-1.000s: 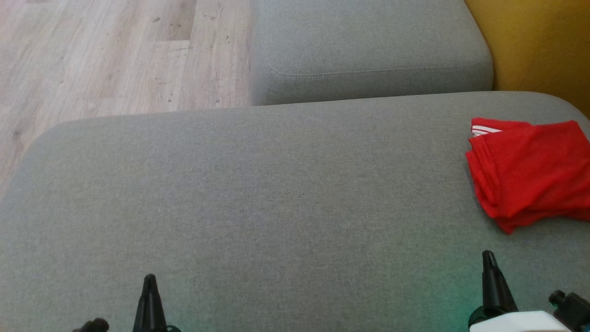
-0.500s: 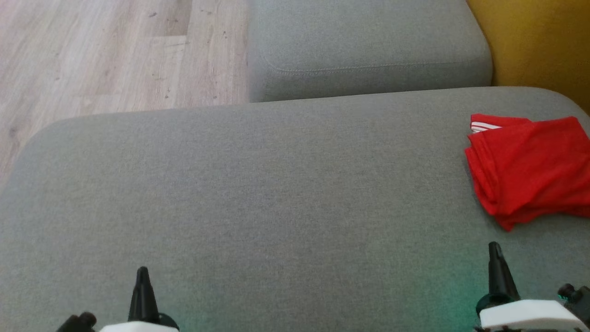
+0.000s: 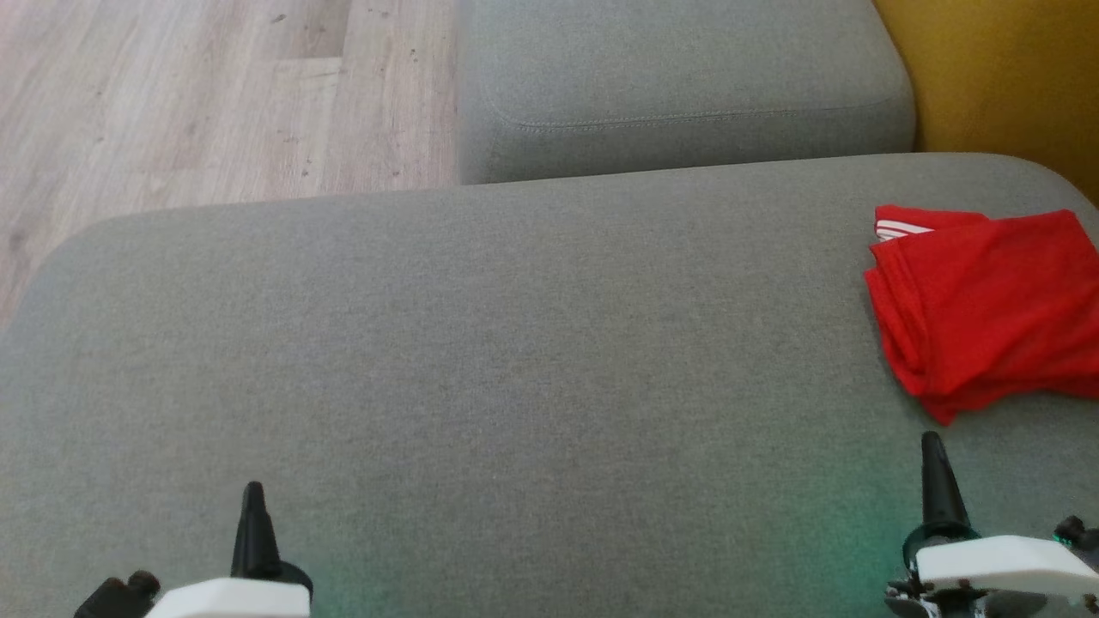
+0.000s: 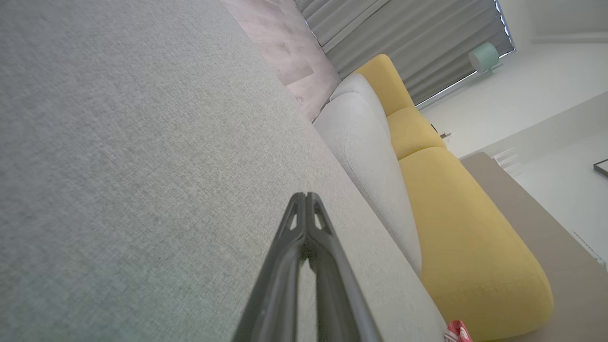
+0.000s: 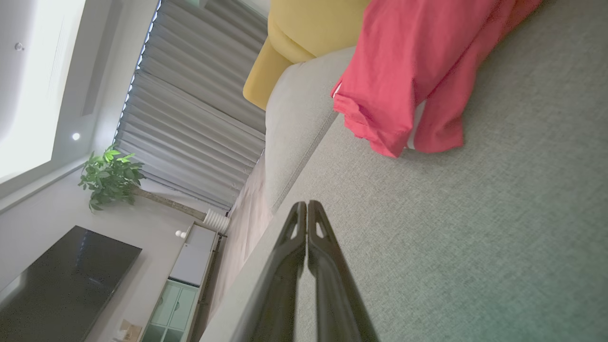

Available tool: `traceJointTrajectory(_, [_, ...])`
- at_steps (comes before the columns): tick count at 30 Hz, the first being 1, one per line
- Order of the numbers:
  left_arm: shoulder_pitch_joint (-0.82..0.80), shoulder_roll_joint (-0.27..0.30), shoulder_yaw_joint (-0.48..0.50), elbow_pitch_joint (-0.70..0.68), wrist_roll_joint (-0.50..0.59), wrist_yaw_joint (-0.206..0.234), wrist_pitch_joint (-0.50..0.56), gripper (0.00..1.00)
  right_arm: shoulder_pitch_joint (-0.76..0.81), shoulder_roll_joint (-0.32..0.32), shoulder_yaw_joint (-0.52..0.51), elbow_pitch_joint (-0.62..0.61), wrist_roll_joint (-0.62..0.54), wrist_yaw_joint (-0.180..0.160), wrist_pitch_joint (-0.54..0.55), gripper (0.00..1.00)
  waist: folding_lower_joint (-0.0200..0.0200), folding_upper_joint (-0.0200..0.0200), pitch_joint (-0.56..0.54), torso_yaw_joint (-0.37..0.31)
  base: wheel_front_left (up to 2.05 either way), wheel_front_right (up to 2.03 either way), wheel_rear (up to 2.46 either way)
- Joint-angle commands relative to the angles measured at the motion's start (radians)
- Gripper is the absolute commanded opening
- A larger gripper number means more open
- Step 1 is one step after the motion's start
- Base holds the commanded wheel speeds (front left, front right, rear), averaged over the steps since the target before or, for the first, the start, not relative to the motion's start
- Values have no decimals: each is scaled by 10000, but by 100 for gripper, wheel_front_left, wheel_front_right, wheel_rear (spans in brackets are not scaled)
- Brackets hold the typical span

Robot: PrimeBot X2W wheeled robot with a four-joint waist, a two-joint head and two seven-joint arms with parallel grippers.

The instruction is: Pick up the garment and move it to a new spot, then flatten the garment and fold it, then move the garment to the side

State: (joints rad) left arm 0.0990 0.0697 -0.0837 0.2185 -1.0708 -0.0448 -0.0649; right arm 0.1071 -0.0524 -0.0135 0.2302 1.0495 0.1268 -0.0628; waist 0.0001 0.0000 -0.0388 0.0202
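Nearest the robot, along the near edge of the grey seat cushion (image 3: 515,343), are the left gripper (image 3: 251,491), toward the near-left corner, and the right gripper (image 3: 932,442), toward the near-right corner. Each has its two dark fingers clenched tip to tip, and both wrist views show the fingers meeting with no cloth between them. The tips do not touch the grey fabric.

Beyond the right gripper and apart from it, the red garment (image 3: 987,300) lies folded in a compact stack at the right edge of the cushion, roughly midway between the near and far edges. Its layered folds face left, and a white-striped trim shows at its far-left corner.

Past the far edge lie a second grey cushion (image 3: 687,77) at centre, a pale wooden floor (image 3: 172,103) to the left and a yellow cushion (image 3: 996,77) to the right.

Farthest off, the right wrist view shows grey curtains (image 5: 190,118), a potted plant (image 5: 109,178) and a dark television screen (image 5: 61,280).
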Motion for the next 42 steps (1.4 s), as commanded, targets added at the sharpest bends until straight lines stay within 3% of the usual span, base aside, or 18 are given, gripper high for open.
traceJointTrajectory(1, [-578,131,349,-256,-258,-85,45,0,-658,-232,61,-266,290,24,59,0,-1,0,10,-5,0,0,0])
traceJointTrajectory(42, [-1819,107,1382,172,-4912,-744,1242,0,-1901,-238,-536,66,5062,36,1260,0,-1,0,359,-173,0,0,0])
